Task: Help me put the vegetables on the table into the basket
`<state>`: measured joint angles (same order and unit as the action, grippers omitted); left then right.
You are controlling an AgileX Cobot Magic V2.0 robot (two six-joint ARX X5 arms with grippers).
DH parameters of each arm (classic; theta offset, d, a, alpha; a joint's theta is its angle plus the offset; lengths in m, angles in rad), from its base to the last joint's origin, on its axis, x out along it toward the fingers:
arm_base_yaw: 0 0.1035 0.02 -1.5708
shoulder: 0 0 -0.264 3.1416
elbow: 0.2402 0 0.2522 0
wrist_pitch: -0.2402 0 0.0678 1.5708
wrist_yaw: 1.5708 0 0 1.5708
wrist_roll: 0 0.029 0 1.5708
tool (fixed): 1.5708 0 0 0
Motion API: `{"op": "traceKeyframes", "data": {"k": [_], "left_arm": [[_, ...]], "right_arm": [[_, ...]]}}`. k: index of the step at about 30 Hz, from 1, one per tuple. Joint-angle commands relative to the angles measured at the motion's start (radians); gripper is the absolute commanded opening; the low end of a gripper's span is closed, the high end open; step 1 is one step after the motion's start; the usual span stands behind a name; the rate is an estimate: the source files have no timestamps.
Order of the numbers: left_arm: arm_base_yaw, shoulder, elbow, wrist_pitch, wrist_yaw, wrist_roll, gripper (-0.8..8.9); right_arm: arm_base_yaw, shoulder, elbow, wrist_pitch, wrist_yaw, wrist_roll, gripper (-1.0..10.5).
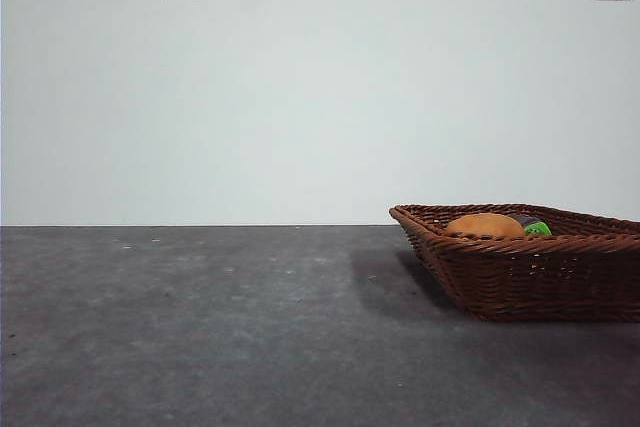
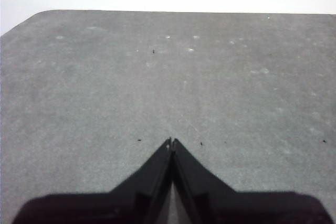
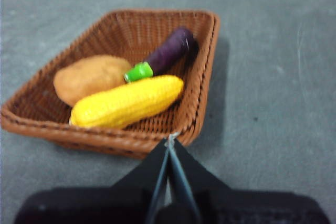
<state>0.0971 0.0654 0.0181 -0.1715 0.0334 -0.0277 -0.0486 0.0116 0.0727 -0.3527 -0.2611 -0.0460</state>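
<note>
Potato (image 3: 89, 80), corn (image 3: 126, 102), eggplant (image 3: 168, 53) lie inside basket (image 3: 207, 72); left gripper (image 2: 171, 141) and right gripper (image 3: 171, 138) jaws clenched, empty.

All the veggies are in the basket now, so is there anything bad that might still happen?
Not much, I think. The right end effector, shut, hangs just beside the basket rim, so it might bump the basket if it swings that way. The eggplant leans up the basket's wall and the corn lies against the potato; a knock could roll them. The left end effector is shut over bare table.
</note>
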Motion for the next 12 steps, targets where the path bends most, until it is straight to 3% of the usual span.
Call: {"op": "traceKeyframes", "data": {"k": [1,12], "left_arm": [[-0.002,0.001,-0.011,0.007,0.000,-0.006,-0.03],[-0.002,0.001,-0.011,0.006,0.000,-0.006,-0.03]], "right_arm": [[0.021,-0.004,-0.006,0.017,0.004,0.018,0.0],[0.029,-0.002,-0.004,0.008,0.004,0.018,0.0]]}}
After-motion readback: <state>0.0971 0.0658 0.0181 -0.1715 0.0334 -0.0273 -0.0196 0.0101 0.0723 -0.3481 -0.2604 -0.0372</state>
